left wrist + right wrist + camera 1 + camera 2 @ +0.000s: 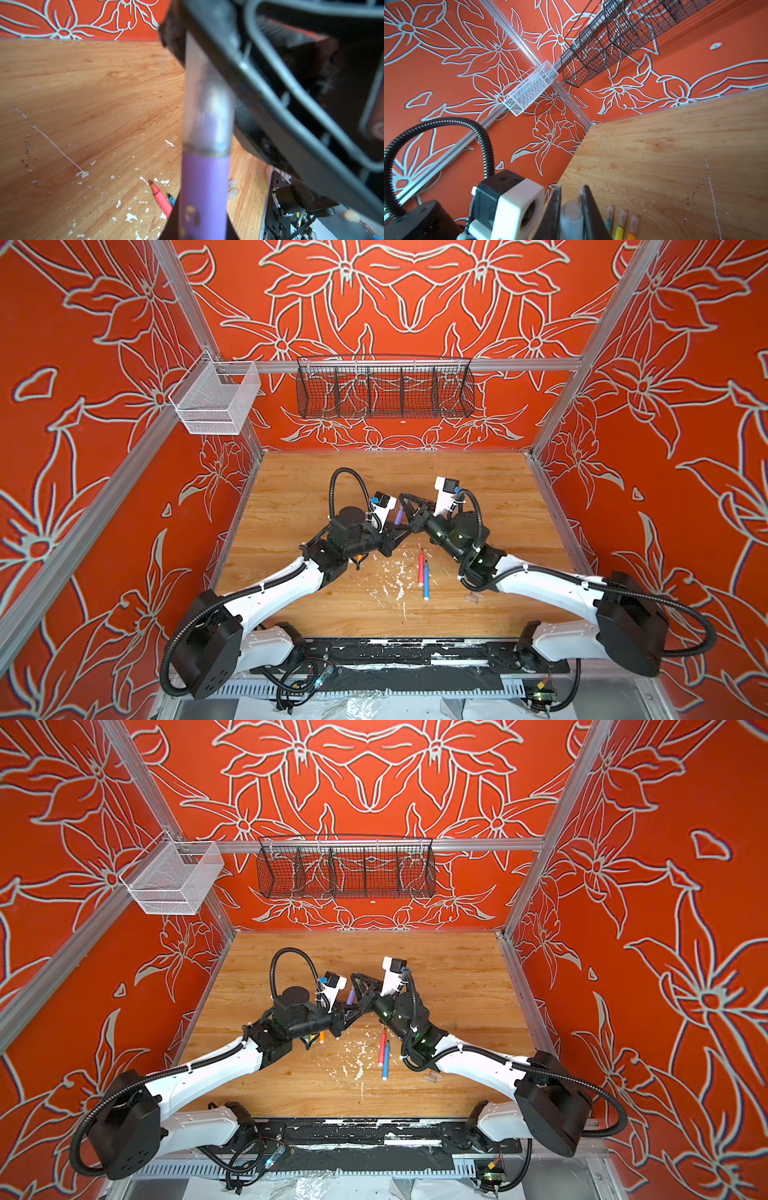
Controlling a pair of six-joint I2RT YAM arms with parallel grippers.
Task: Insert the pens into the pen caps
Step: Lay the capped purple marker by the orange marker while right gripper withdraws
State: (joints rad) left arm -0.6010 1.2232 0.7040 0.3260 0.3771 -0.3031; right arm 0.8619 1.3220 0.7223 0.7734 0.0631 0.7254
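Note:
My left gripper (202, 226) is shut on the purple pen (203, 197), held above the table's middle in both top views (398, 516) (351, 996). A clear pen cap (207, 116) covers the pen's tip. My right gripper (571, 191) is shut on that cap (572, 216), and the two grippers meet tip to tip (402, 499). The pink-red pen (420, 568) and the blue pen (426, 580) lie uncapped side by side on the table. Two loose clear caps (232, 188) lie near them. The green (609, 220), yellow (620, 226) and orange (632, 228) pens lie capped beneath my left arm.
White paint flecks (395, 576) are scattered over the wooden table (291, 497) near the front. A black wire basket (384, 387) and a white mesh basket (216, 400) hang on the walls, well above the table. Both arms cross the table's front half.

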